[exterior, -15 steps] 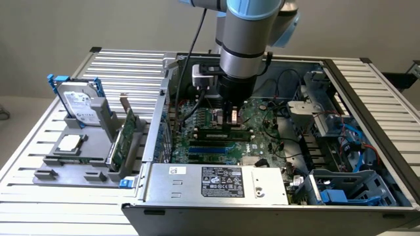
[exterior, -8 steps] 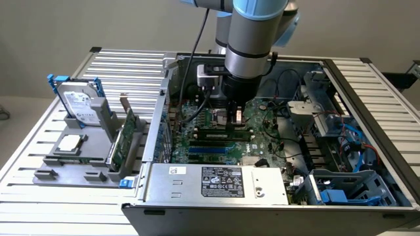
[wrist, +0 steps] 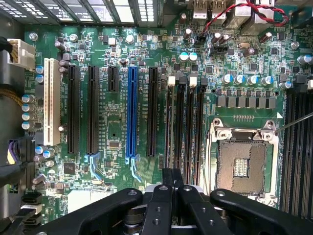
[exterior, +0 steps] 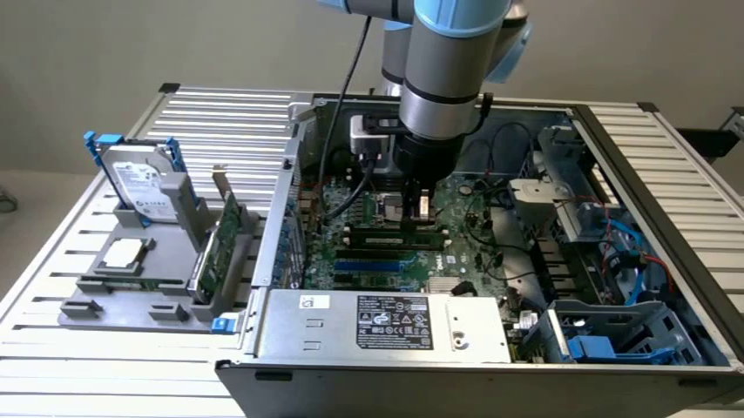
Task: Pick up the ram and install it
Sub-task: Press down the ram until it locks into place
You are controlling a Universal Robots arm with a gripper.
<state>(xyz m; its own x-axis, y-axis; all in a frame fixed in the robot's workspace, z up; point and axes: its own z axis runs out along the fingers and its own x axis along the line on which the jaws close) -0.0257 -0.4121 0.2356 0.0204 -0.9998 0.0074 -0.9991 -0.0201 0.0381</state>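
The ram (exterior: 395,234), a long thin green stick with dark chips, stands on edge in one of the motherboard's black slots inside the open computer case (exterior: 273,252). My gripper (exterior: 422,207) hangs straight down from the arm with its tip just above the ram's right half. In the wrist view my gripper (wrist: 171,172) has its black fingers (wrist: 161,205) pressed together, shut, in line with the leftmost of the narrow memory slots (wrist: 169,127), where the ram shows as a thin edge. I cannot tell whether the tip touches the ram.
A grey holder (exterior: 117,292) at the exterior view's left carries a hard drive (exterior: 139,185), a processor (exterior: 122,254) and a taller green card (exterior: 221,248). The power supply (exterior: 384,320) sits at the case front. The processor socket (wrist: 242,166) lies beside the memory slots. Cables (exterior: 633,252) fill the case's right.
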